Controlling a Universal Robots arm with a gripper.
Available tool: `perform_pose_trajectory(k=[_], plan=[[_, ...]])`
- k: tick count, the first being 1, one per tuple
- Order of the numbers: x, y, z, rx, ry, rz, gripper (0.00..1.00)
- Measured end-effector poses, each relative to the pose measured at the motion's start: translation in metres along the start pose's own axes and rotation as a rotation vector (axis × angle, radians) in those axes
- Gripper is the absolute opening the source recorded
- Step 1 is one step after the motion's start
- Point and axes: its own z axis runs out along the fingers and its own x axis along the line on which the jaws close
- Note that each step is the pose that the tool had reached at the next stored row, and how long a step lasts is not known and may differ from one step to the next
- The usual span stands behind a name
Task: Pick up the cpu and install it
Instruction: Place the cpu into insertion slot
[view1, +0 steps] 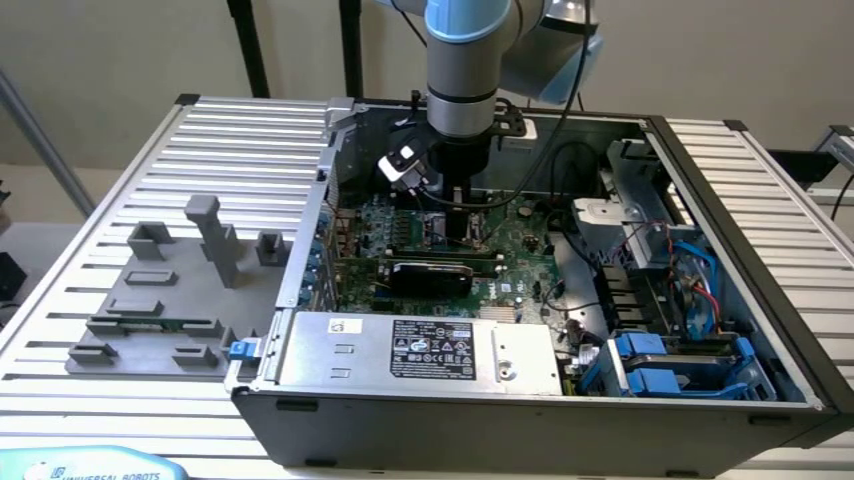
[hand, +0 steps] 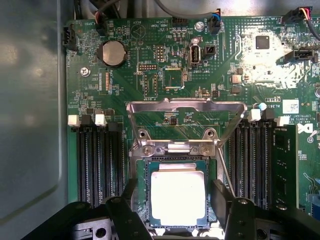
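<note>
The cpu (hand: 178, 197), a small square chip with a pale metal top, lies flat inside the dark socket frame (hand: 142, 186) on the green motherboard (hand: 150, 55). The socket's metal retention plate (hand: 185, 106) stands swung open beyond it. My gripper (hand: 177, 207) hangs just above the chip, open. Its black fingers (hand: 126, 210) stand one on each side of the chip with a gap to its edges. In the exterior view the gripper (view1: 455, 212) reaches down into the open computer case (view1: 747, 250), low over the motherboard.
Black memory slots (hand: 97, 160) flank the socket on both sides. A power supply (view1: 420, 350) sits at the case's front, with blue drive bays (view1: 667, 370) and cables at the exterior view's right. Grey plastic blocks (view1: 174, 290) stand on the slatted table at the exterior view's left.
</note>
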Motion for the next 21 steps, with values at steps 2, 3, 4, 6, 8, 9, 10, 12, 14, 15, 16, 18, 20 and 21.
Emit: perform_pose_trajectory(k=[2,3,4,6,8,9,10,12,14,15,16,18,20,21], plan=[[0.0002,0.0000,0.0000,0.0001,0.0025,0.000,0.69],[0.0003,0.0000,0.0000,0.0002,0.0038,0.000,0.69],[0.0003,0.0000,0.0000,0.0003,0.0055,0.000,0.69],[0.0004,0.0000,-0.0001,0.0005,0.0093,0.001,0.69],[0.0005,0.0000,-0.0001,0.0008,0.0139,0.001,0.69],[0.0005,0.0000,-0.0001,0.0009,0.0165,0.001,0.69],[0.0005,0.0000,-0.0001,0.0010,0.0187,0.001,0.69],[0.0005,0.0000,-0.0001,0.0012,0.0227,0.002,0.69],[0.0005,0.0000,-0.0001,0.0013,0.0255,0.002,0.69],[0.0005,0.0000,0.0000,0.0013,0.0260,0.002,0.69],[0.0005,0.0000,0.0000,0.0012,0.0261,0.002,0.69],[0.0005,0.0000,0.0000,0.0012,0.0263,0.002,0.69],[0.0005,0.0000,-0.0007,0.0013,0.0263,0.002,0.69],[0.0005,0.0000,-0.0012,0.0013,0.0262,0.002,0.69]])
